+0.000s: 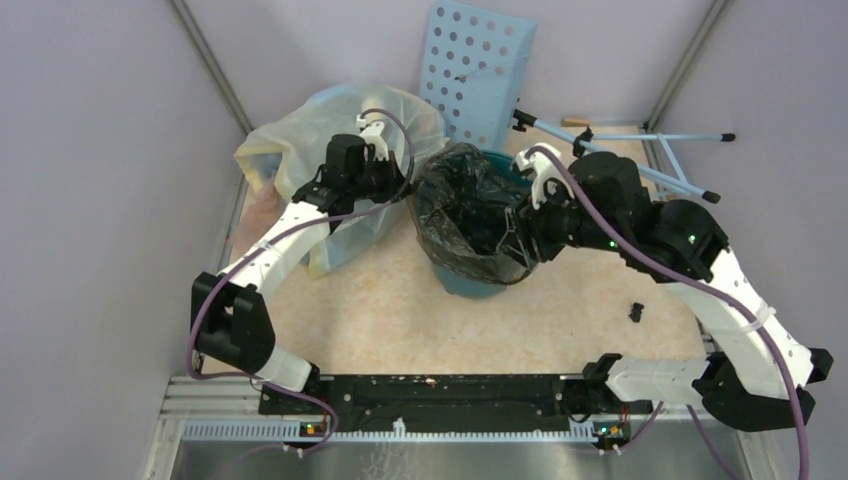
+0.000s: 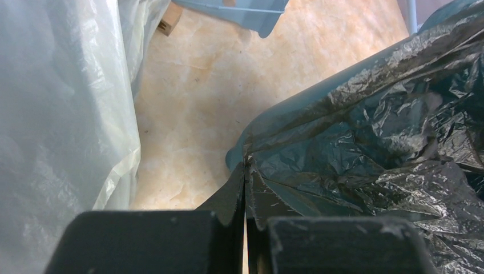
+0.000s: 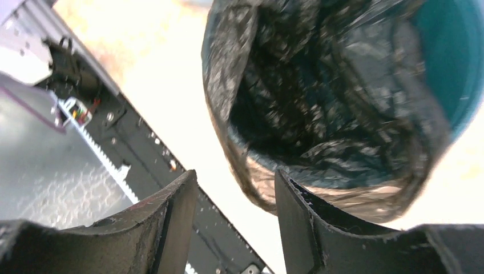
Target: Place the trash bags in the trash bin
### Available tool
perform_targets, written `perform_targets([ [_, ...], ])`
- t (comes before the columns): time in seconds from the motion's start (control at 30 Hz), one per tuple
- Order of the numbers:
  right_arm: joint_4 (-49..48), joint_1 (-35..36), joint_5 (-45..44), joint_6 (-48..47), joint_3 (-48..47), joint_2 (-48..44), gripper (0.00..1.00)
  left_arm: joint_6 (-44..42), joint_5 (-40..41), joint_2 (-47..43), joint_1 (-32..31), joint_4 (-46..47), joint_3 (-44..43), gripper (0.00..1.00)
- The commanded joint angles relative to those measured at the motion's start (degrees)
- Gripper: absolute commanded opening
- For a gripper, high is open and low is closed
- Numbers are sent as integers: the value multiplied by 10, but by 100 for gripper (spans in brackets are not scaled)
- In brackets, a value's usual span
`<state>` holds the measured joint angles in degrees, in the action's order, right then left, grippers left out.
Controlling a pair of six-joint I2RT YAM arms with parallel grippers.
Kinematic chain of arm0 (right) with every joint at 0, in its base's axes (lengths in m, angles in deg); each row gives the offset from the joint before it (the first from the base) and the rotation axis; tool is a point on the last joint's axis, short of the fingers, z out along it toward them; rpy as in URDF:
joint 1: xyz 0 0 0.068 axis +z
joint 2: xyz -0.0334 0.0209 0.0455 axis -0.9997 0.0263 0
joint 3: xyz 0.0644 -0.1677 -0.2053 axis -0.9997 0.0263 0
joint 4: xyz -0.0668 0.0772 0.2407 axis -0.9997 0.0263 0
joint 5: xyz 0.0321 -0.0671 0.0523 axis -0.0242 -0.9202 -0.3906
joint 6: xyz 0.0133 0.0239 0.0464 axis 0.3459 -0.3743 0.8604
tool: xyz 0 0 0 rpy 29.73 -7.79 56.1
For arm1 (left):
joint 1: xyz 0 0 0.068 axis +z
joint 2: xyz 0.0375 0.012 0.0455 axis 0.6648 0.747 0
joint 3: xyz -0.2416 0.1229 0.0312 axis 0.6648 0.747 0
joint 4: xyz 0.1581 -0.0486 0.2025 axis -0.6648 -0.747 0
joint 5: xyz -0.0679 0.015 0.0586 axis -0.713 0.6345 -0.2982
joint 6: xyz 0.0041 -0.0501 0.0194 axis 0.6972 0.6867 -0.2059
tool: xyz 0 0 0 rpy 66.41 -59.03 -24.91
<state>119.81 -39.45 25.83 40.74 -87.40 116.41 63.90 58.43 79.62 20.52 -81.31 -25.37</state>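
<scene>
Trash bin (image 1: 470, 283): stands on the tabletop (image 1: 380, 300) at the far middle, between the two arms. From above, mostly its near wall shows.
Trash bag (image 1: 465, 205): sits in the bin with its mouth open upward. Its crinkled edge is folded over the rim and hangs down the outer wall.
Left gripper (image 2: 246, 171): clenched on the bag's left edge, with the film pinched between its tips right at the rim.
Right gripper (image 3: 237, 177): released, fingers apart with nothing between them, just beside the bag's right side.
Left edge: a pale stuffed bag (image 1: 290, 135) stands near the bin, with a narrow strip of bare tabletop between them. The left arm reaches across it.
Far edge: a perforated panel (image 1: 478, 70) leans just behind the bin, and a blue stand (image 1: 650, 136) lies at the far right.
Open room: bare tabletop runs from the bin to the near black rail (image 1: 440, 395). A small black piece (image 1: 636, 312) lies to the right, well apart from the bin.
Left wrist view only: shows the pinch itself, which the wrist hides from above.
Right wrist view only: shows the bag's dark inside and a stretch of teal wall beside it, somewhat blurred.
</scene>
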Motion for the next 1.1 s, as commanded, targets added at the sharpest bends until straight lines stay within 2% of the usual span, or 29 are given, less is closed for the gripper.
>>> perform_targets([
  [0.0,-5,-1,-109,31,-72,31,53,9,-19,-21,1,36,15,0],
  [0.07,5,-21,-146,39,-109,65,53,11,-19,-22,1,38,19,0],
  [0.13,6,-56,-141,43,-147,93,53,11,-18,-23,1,38,21,0],
  [0.23,-13,-111,-76,42,-172,133,52,11,-18,-26,1,40,25,0],
  [0.37,-1,-169,0,37,-208,206,40,11,-17,-33,1,42,31,0],
  [0.47,-2,-200,47,35,-213,245,41,10,-13,-41,1,43,37,0],
  [0.57,-21,-212,67,22,-195,265,46,8,-11,-46,1,43,42,0],
  [0.73,-50,-215,69,-6,-165,284,49,1,-6,-48,1,52,52,0],
  [0.93,-23,-216,84,-13,-184,311,38,-8,-4,-48,1,54,50,0],
  [1.03,-38,-216,44,-7,-174,295,58,-11,-3,-49,1,54,50,0],
  [1.07,-45,-216,35,-7,-169,289,62,-12,-4,-50,1,54,50,0],
])
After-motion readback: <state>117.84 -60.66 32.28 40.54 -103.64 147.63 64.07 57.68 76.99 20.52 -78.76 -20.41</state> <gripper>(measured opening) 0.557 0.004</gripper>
